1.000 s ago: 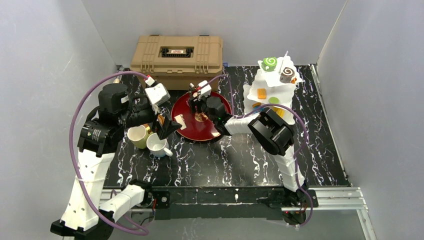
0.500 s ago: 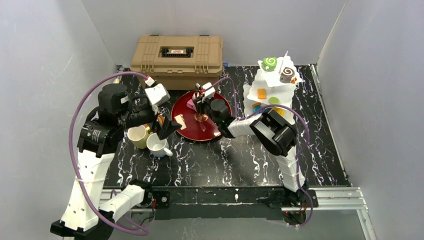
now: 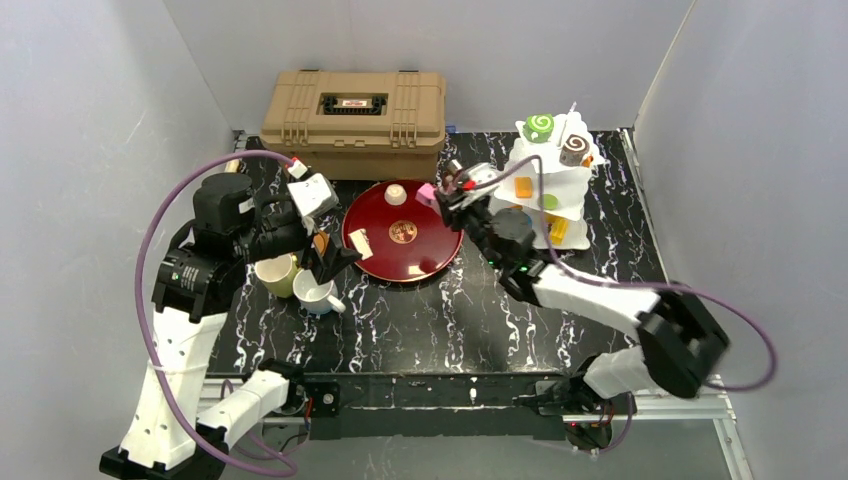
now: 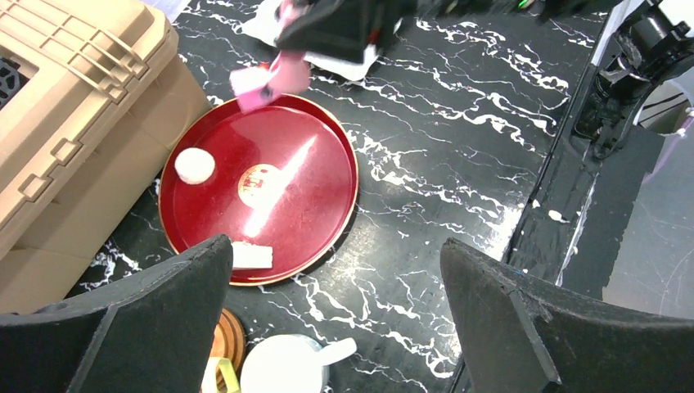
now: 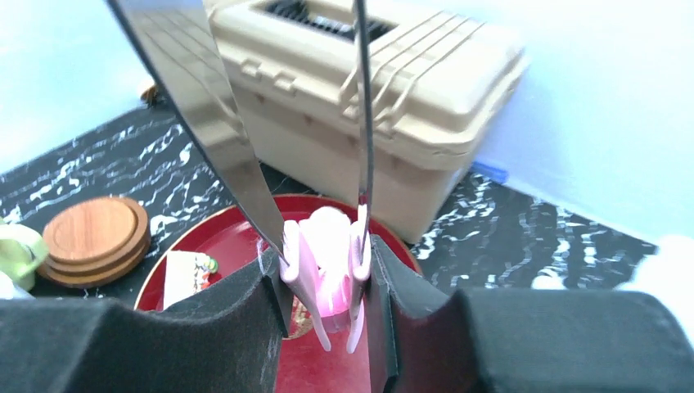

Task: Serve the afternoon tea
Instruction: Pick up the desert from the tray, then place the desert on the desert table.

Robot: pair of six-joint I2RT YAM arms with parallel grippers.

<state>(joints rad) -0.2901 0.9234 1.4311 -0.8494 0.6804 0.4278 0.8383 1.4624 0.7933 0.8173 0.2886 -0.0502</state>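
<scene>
Just above the upper-right rim of the red tray [image 3: 428,250], a pink toy pastry [image 5: 327,262] hangs pinched between the tips of the metal tongs [image 5: 221,123]. The right gripper [image 5: 326,323] squeezes those tongs together. Its arm reaches diagonally from lower right to upper centre, wrist beside the white tiered stand [image 3: 545,190]. At centre left, the left gripper [image 4: 334,250] hovers, jaws spread wide and empty, above the white mug [image 3: 315,292] and pale yellow mug [image 3: 275,272].

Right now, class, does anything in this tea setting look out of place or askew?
The pale slice lies right at the rim of the red tray, off centre. The brown coasters sit stacked beside the white mug, not under it. Nothing looks spilled.
</scene>
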